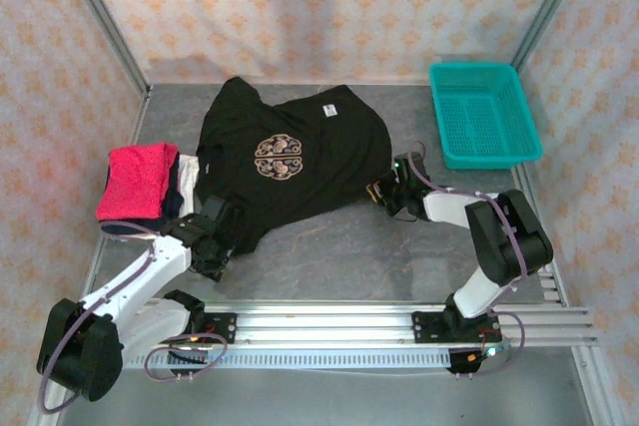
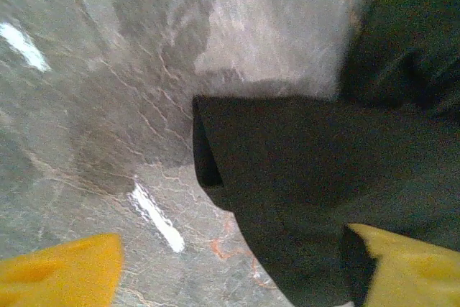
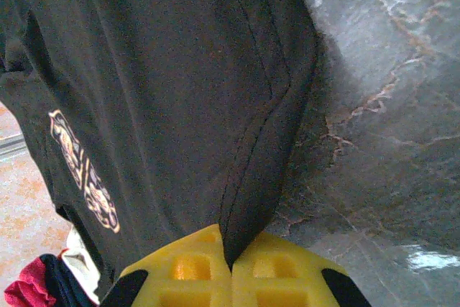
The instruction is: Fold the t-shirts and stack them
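Observation:
A black t-shirt (image 1: 300, 162) with a round beige emblem (image 1: 278, 157) and a small white label (image 1: 328, 111) lies spread face up in the middle of the table. My right gripper (image 3: 231, 253) is shut on a fold of its edge, at the shirt's right side (image 1: 383, 192). My left gripper (image 2: 237, 278) stands wide open at the shirt's near-left corner (image 1: 220, 238). Black cloth (image 2: 302, 177) lies between its yellow fingers (image 2: 61, 275) and against the right one. A folded crimson-pink t-shirt (image 1: 138, 179) tops a small pile at the left.
A teal mesh basket (image 1: 484, 112) stands at the back right. White and dark folded cloth (image 1: 185, 175) sits under the pink shirt. Grey marbled tabletop (image 1: 339, 236) lies bare in front of the shirt. Patterned walls close in on three sides.

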Controlling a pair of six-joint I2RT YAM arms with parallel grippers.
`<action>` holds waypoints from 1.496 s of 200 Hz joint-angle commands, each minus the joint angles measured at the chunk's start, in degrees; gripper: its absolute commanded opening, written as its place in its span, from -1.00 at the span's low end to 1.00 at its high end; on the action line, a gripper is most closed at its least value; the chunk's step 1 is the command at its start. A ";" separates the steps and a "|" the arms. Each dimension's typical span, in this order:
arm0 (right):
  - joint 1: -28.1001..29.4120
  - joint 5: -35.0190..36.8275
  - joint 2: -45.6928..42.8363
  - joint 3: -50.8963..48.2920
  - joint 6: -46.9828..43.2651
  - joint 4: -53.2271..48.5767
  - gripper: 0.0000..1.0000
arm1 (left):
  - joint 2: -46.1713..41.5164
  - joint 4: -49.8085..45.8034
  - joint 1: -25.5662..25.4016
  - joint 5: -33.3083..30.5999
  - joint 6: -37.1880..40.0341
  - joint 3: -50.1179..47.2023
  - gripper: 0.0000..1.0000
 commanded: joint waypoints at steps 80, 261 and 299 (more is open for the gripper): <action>0.08 0.33 -0.49 1.32 -1.42 -1.73 -1.00 | 9.59 9.58 7.26 -0.81 8.20 0.68 0.72; 1.39 9.84 -26.79 6.06 -19.91 -11.97 -1.00 | 3.18 -5.94 7.37 -12.26 18.00 22.41 -1.00; 6.50 20.97 -41.20 11.67 -28.62 -23.10 -1.00 | 2.82 -14.32 6.51 -12.98 22.27 36.86 -1.00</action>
